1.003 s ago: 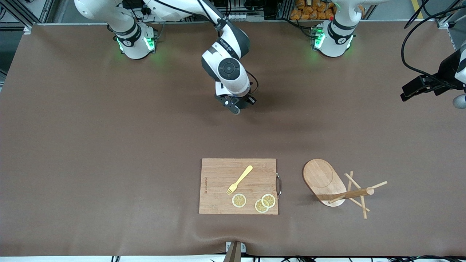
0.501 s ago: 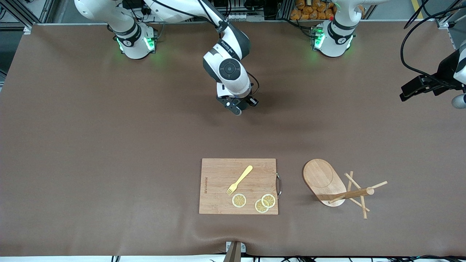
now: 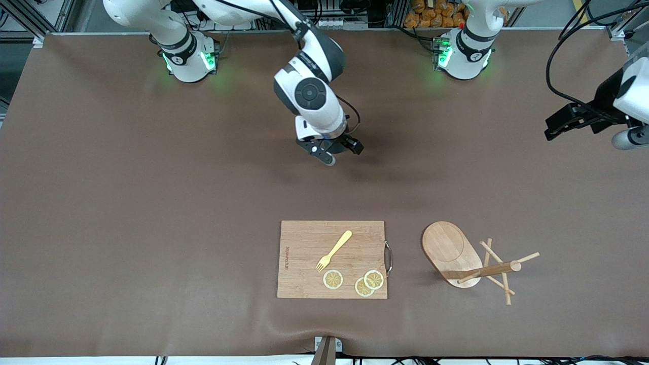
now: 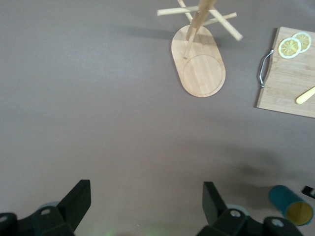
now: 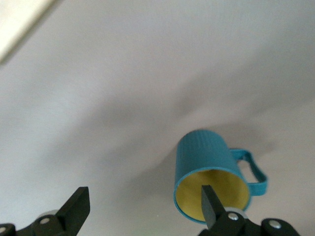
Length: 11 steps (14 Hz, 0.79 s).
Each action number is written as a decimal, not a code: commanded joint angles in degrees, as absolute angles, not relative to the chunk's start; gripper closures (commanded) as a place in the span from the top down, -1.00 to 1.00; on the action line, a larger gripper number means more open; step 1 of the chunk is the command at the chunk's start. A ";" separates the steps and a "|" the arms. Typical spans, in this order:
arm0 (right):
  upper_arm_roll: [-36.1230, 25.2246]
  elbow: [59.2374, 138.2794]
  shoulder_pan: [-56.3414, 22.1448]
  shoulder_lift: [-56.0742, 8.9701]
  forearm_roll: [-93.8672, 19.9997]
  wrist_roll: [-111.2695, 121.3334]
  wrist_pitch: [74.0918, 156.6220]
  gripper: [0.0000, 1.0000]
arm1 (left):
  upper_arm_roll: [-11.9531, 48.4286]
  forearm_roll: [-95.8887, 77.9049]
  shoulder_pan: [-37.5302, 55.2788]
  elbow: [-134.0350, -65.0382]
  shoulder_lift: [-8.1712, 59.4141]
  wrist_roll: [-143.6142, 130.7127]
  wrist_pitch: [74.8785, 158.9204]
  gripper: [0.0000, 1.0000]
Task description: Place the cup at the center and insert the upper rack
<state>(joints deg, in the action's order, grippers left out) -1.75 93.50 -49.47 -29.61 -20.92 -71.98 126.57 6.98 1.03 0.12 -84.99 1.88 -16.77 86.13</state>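
1. My right gripper [image 3: 332, 152], fingers spread, hangs over the cup [image 5: 211, 179], which stands freed on the table's middle, farther from the front camera than the board [image 3: 332, 258].
2. My left gripper [image 4: 142, 209], spread and empty, hovers toward the left arm's end.
3. The rack [image 3: 469, 258] stands beside the board; judging by this, the cup comes next, calling for a grasp by my left gripper and hanging on the rack's upper peg.

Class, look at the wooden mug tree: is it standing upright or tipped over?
Upright: the upper rack stands on its flat oval base, post rising from it, pegs off the table.
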 commanded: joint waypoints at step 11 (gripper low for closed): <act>-5.36 96.86 -21.82 -4.76 -12.94 -24.72 104.79 1.00 | 26.45 2.29 4.11 -83.24 5.79 -58.67 87.00 1.00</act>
